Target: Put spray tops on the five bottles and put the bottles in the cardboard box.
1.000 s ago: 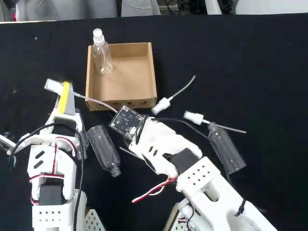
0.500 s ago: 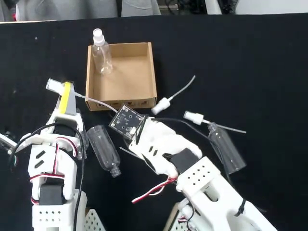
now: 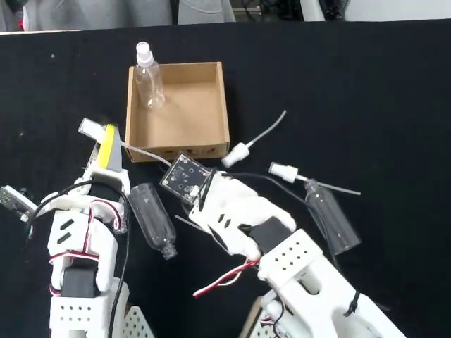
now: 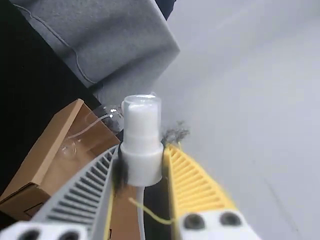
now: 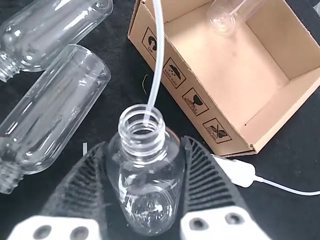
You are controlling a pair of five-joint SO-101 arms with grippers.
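**Held bottle** (image 5: 144, 175): upright, neck open, just off the printed wall of the box (image 5: 165, 60), the wall that faces the arms. The right gripper (image 5: 144, 150) is clamped on its body, one ribbed jaw on each side.

**Tube** (image 5: 158, 55): thin and white. It slants past that same wall, and its tip lies inside the held bottle's open neck.

**Held top** (image 4: 142, 125): the sprayer that carries the tube. The left gripper (image 4: 141, 152) is closed on its collar. In the high view it sits off the box's left wall, near the front corner and apart from the cardboard.

**Capped bottle** (image 3: 149, 77): upright inside the box, in the far left corner.

**Second bottle** (image 3: 152, 220): uncapped, lying in front of the box's left front corner with its neck pointing away from the box.

**Third bottle** (image 5: 50, 27): uncapped, lying alongside the second, on the side away from the held bottle.

**Fourth bottle** (image 3: 331, 215): uncapped, lying well off the box's right front corner.

**First loose top** (image 3: 239, 152): just beside the box's right front corner. Its tube trails away from the box.

**Second loose top** (image 3: 284, 170): farther from that corner, between the first loose top and the fourth bottle. Its tube runs past that bottle's neck.

**Table** (image 3: 380, 84): black, and it carries the box and all the lying parts.
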